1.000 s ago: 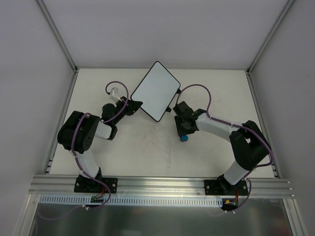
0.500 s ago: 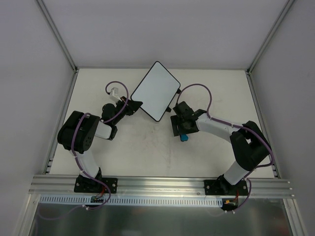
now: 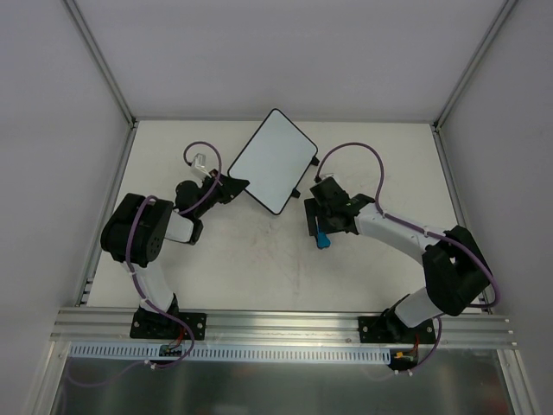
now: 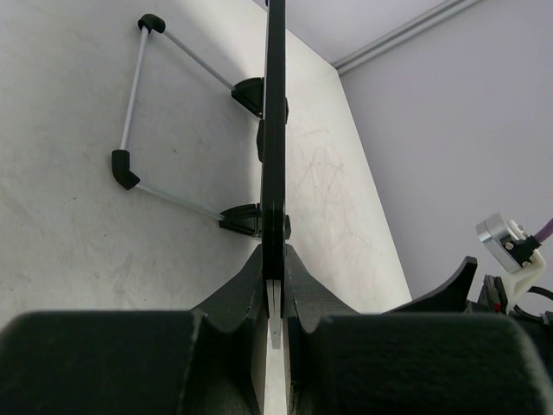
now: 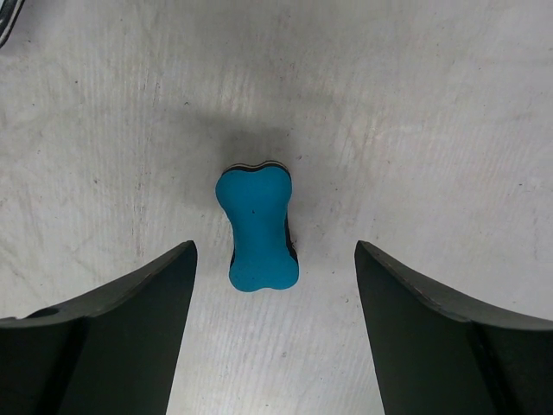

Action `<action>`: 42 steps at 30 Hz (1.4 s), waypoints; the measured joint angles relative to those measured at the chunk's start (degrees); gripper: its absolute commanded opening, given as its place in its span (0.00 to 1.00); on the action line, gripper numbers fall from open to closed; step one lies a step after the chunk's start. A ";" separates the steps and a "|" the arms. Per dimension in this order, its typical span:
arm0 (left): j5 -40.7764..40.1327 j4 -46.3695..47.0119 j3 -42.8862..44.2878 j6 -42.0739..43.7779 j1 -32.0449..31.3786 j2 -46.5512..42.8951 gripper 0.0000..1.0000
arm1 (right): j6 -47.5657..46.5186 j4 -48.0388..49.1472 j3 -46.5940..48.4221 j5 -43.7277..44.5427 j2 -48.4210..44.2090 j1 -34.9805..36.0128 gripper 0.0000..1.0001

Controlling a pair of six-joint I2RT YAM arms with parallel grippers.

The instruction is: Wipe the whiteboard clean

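Note:
The whiteboard is a white rectangle with a thin black rim, and its face shows no marks in the top view. My left gripper is shut on its lower left edge. In the left wrist view the whiteboard appears edge-on, pinched between the left gripper jaws, with its wire stand behind it. A small blue eraser lies on the table right of centre. My right gripper stands open just behind the eraser, with its fingers apart from it on either side.
White walls enclose the cream table on the left, back and right. An aluminium rail runs along the near edge by the arm bases. Purple cables loop above both wrists.
My right gripper has opened and let go of the blue eraser, which now lies on the table. The right arm has drawn back a little. The left arm and whiteboard have hardly moved.

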 measured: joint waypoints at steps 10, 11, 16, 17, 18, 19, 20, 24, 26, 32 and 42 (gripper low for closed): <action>4.70 0.31 1.14 -0.92 1.86 0.98 0.00 | 0.00 0.00 -0.02 0.48 -0.04 0.00 0.78; 4.96 0.28 1.29 -0.87 1.84 0.98 0.00 | 0.00 0.02 -0.07 0.57 -0.07 -0.02 0.78; 6.10 -1.14 1.62 0.39 1.86 -0.17 0.00 | -0.02 0.02 -0.57 0.61 -0.57 -0.02 0.78; 6.47 -1.97 1.62 0.79 1.84 -0.85 0.00 | -0.02 0.00 -0.68 0.63 -0.68 -0.02 0.78; 6.86 -2.60 1.64 1.22 1.84 -1.40 0.00 | 0.00 -0.02 -0.72 0.63 -0.76 -0.02 0.78; 7.26 -2.95 1.64 1.66 1.84 -1.79 0.00 | -0.02 0.00 -0.72 0.63 -0.81 -0.02 0.78; 7.72 -3.30 1.66 2.14 1.84 -2.10 0.00 | -0.02 0.02 -0.72 0.63 -0.87 -0.02 0.78; 10.01 -5.70 3.30 3.34 1.86 -2.27 0.00 | -0.02 0.00 -0.76 0.66 -1.11 -0.09 0.78; 11.23 -6.16 4.31 3.45 1.86 -2.08 0.00 | -0.02 0.02 -0.76 0.68 -1.22 -0.11 0.78; 15.63 -6.64 6.71 3.37 1.86 -0.11 0.00 | -0.02 0.02 -1.20 0.85 -1.90 -0.13 0.79; 16.92 -6.08 6.99 3.15 2.34 1.44 0.03 | -0.02 0.11 -1.33 0.85 -2.51 -0.13 0.79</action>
